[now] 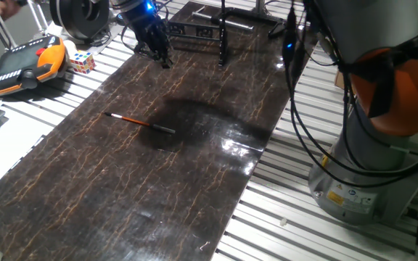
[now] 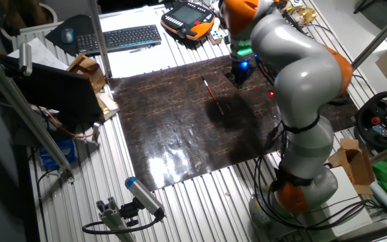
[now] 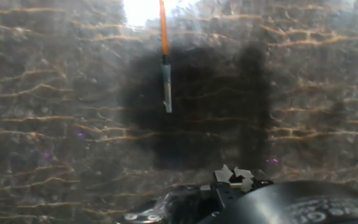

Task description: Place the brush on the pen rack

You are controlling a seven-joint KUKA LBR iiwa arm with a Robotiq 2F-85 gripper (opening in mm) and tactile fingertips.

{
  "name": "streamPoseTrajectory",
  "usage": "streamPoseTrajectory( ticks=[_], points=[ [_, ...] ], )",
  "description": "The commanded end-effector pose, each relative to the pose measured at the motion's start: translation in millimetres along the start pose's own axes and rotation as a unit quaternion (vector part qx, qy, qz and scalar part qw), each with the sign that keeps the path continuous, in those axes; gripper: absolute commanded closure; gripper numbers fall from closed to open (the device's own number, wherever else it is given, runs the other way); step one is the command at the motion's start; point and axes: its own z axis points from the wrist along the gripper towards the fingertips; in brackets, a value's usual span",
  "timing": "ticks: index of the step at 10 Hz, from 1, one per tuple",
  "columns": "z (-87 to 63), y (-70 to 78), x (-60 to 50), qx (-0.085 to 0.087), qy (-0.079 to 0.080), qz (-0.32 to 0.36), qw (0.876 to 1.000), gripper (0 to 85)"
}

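Note:
The brush [image 1: 140, 122] lies flat on the dark marble mat [image 1: 158, 188], orange handle to the left and silvery section to the right. It also shows in the other fixed view [image 2: 209, 89] and at the top of the hand view [image 3: 165, 56]. My gripper [image 1: 165, 61] hangs above the far part of the mat, apart from the brush and holding nothing; it also shows in the other fixed view [image 2: 239, 79]. Its fingers do not show clearly, so I cannot tell if it is open or shut. The black pen rack [image 1: 222, 32] stands at the mat's far edge, right of the gripper.
An orange and black teach pendant [image 1: 27, 65], a puzzle cube [image 1: 80, 61] and a round black spool [image 1: 82, 14] sit at the far left. A keyboard [image 2: 119, 38] lies off the mat. The arm's base [image 1: 369, 145] and cables stand at the right.

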Motion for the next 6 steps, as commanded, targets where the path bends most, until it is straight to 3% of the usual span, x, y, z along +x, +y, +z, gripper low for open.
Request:
streamPoseTrajectory(
  ticks=[1,3,4,6],
  points=[
    [-0.2,0.2,0.1,-0.003,-0.010,0.009,1.000,84.0],
    [-0.2,0.2,0.1,-0.016,-0.020,0.013,1.000,84.0],
    [1.3,3.6,-7.0,-0.026,-0.020,0.015,0.999,84.0],
    [7.1,17.5,-27.1,-0.018,-0.033,0.020,0.999,84.0]
  ],
)
